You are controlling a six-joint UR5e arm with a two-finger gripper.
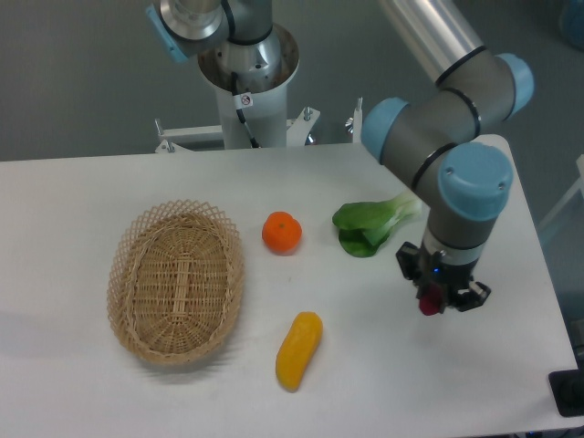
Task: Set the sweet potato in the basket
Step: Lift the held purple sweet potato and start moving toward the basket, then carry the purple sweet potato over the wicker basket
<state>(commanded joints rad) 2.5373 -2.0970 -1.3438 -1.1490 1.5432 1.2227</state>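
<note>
My gripper (436, 301) hangs over the right part of the table, shut on the sweet potato (429, 304). Only a small reddish end of the tuber shows below the fingers; the wrist hides the remainder. The basket (176, 282), an oval tan wicker one with a lattice rim, lies at the left of the table with nothing in it, far from the gripper.
Between gripper and basket sit a round orange fruit (282, 233), a yellow-orange oblong vegetable (299, 349) and a green leafy bok choy (372, 224). The table's right edge runs close to the arm. The robot base stands behind the table.
</note>
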